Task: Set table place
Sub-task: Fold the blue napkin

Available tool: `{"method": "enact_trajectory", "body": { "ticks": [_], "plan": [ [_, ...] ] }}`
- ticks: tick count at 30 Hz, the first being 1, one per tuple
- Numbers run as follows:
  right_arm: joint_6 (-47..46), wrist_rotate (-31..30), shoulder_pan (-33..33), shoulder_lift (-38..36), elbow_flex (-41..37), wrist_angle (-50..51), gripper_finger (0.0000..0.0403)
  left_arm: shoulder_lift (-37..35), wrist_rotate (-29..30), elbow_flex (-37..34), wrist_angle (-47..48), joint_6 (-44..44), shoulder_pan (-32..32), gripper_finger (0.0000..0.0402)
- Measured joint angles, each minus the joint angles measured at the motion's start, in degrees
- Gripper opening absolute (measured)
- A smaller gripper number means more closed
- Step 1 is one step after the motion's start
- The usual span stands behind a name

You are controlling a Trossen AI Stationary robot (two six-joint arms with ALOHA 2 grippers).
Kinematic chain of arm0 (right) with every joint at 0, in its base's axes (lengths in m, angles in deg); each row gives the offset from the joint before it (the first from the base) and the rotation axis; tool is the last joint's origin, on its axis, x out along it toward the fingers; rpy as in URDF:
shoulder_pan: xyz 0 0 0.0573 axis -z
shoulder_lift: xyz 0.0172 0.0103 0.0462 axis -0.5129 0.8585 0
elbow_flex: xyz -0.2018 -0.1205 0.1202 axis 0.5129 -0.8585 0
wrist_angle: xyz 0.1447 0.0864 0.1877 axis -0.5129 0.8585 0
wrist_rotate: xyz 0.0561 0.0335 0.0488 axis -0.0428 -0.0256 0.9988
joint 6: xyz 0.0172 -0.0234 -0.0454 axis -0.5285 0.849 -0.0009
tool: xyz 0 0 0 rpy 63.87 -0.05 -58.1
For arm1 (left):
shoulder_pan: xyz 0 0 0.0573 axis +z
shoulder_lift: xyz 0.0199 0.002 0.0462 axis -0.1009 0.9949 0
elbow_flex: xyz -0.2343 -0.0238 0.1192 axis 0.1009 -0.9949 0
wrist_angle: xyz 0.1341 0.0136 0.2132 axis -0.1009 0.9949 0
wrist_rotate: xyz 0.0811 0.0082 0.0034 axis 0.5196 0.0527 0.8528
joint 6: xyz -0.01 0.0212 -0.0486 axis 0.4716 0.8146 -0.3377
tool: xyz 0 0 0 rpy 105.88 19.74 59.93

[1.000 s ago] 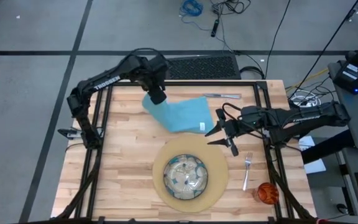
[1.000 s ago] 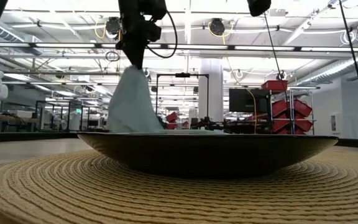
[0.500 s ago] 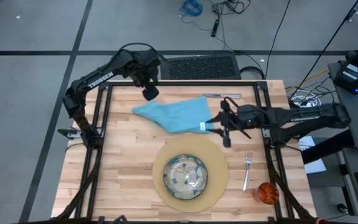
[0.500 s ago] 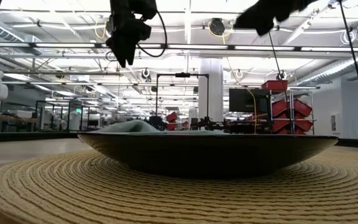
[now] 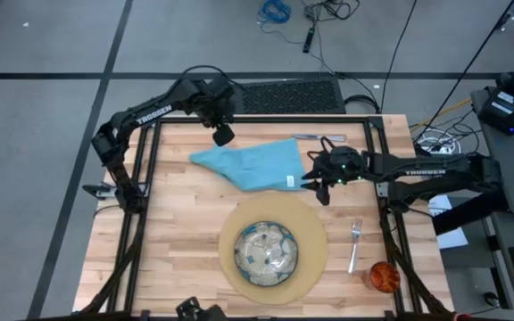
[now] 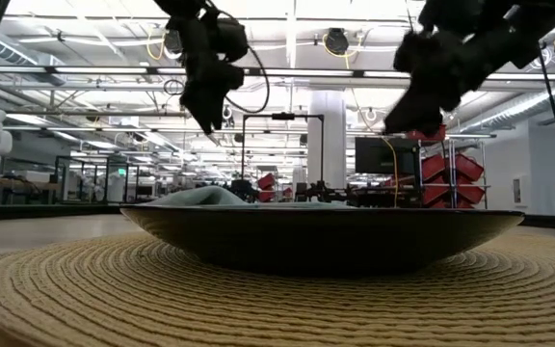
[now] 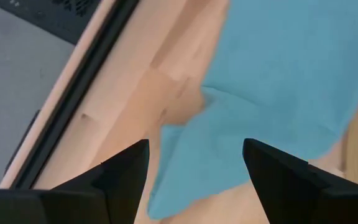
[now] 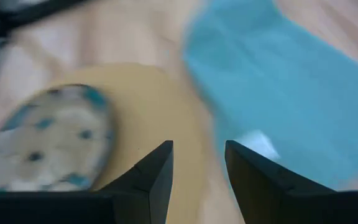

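The teal napkin lies flat on the far half of the table, its white tag at the near right corner. My left gripper is open and empty above the napkin's far left end. My right gripper is open and empty, just right of the tag corner, over the napkin's edge. The green-patterned plate sits on the round tan placemat. A fork and an orange cup lie to the right.
A knife lies by the table's far edge, beyond the napkin. The black frame runs along the table's edges. Bare wood shows left of the placemat. In the low view the plate and placemat fill the foreground.
My left gripper has let go of the napkin's left end, which it held lifted, and moved down a little; that end has fallen flat on the table. My right gripper has moved toward the table's far edge and the napkin's tag corner, turning as it went.
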Motion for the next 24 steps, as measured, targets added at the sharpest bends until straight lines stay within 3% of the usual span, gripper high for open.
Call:
{"method": "enact_trajectory", "body": {
  "ticks": [3,7,15,20,24],
  "plan": [
    [-7.68,-4.23,2.16,0.03,-0.02,4.16,0.0137,0.00,-0.04,-0.72,-1.36,-0.52,1.15,0.0249],
    [-15.34,-4.14,3.36,0.02,-0.04,1.77,0.0137,0.00,-0.99,-0.70,-5.07,0.58,1.19,0.0249],
    [-18.51,-3.82,8.12,6.86,-0.02,-4.41,0.0137,0.00,-3.94,-0.70,-8.85,2.05,-0.98,0.0249],
    [-15.47,5.24,10.86,15.45,0.02,-21.91,0.0137,0.00,-4.13,-0.70,-6.12,2.03,-3.59,0.0249],
    [-13.99,6.32,17.02,19.84,0.02,-24.26,0.0137,0.00,-4.14,-0.68,-3.49,1.89,-6.55,0.0249]
  ]
}}
